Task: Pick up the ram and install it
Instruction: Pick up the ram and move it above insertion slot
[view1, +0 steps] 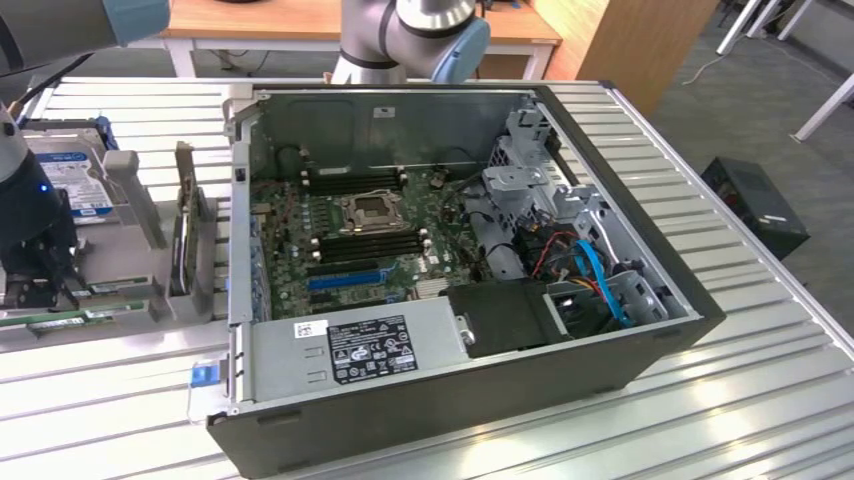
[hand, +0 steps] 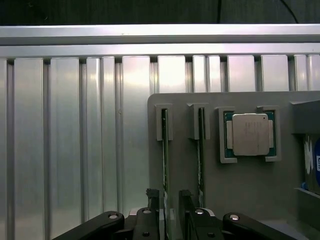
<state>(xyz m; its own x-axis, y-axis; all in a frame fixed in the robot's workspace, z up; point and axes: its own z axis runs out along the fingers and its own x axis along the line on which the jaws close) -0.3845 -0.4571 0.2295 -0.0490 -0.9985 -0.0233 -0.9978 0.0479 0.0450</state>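
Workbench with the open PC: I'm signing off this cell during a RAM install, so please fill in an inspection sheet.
Surface: slatted metal table carrying the open computer case and a grey parts holder.
Job's things: ram standing on edge in a holder slot; second stick in the next slot.
Clutter: processor chip and hard drive on the holder.
End effector: open, fingers either side of the ram.
Cables: blue cable inside the case.
Surroundings: wooden desk; black box on the floor.
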